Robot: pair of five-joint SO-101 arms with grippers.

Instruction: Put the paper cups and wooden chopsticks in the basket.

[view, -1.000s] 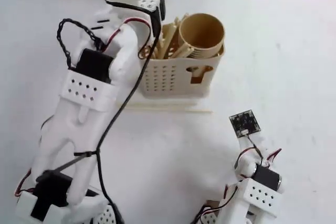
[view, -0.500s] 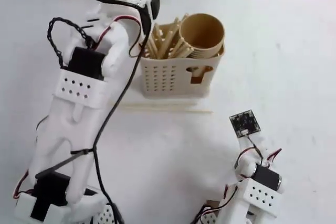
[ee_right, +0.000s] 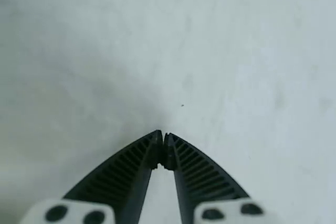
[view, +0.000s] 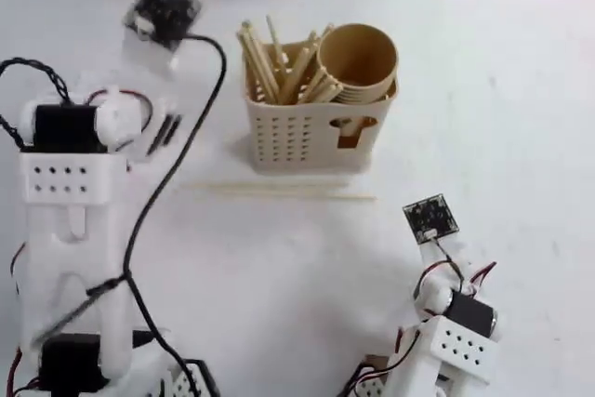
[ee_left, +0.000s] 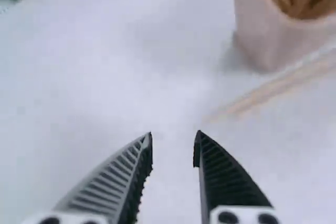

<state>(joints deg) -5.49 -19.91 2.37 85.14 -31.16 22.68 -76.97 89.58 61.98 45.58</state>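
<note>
A cream perforated basket (view: 311,132) stands on the white table, holding stacked paper cups (view: 358,64) and several wooden chopsticks (view: 279,67). A pair of chopsticks (view: 279,190) lies flat on the table just in front of the basket. In the left wrist view my left gripper (ee_left: 172,148) is open and empty above bare table, with the basket (ee_left: 273,35) and the lying chopsticks (ee_left: 278,85) ahead of it. In the high view the left gripper (view: 165,132) hangs left of the basket. My right gripper (ee_right: 161,148) is shut on nothing over bare table.
The left arm (view: 70,230) stands tall along the left side with a black cable (view: 177,174) looping toward the basket. The right arm (view: 446,313) is folded at the front right. Bare white tabletop lies between the arms and right of the basket.
My left arm has pulled back from over the basket to the left, and more chopsticks now stand in the basket. The right arm has not moved.
</note>
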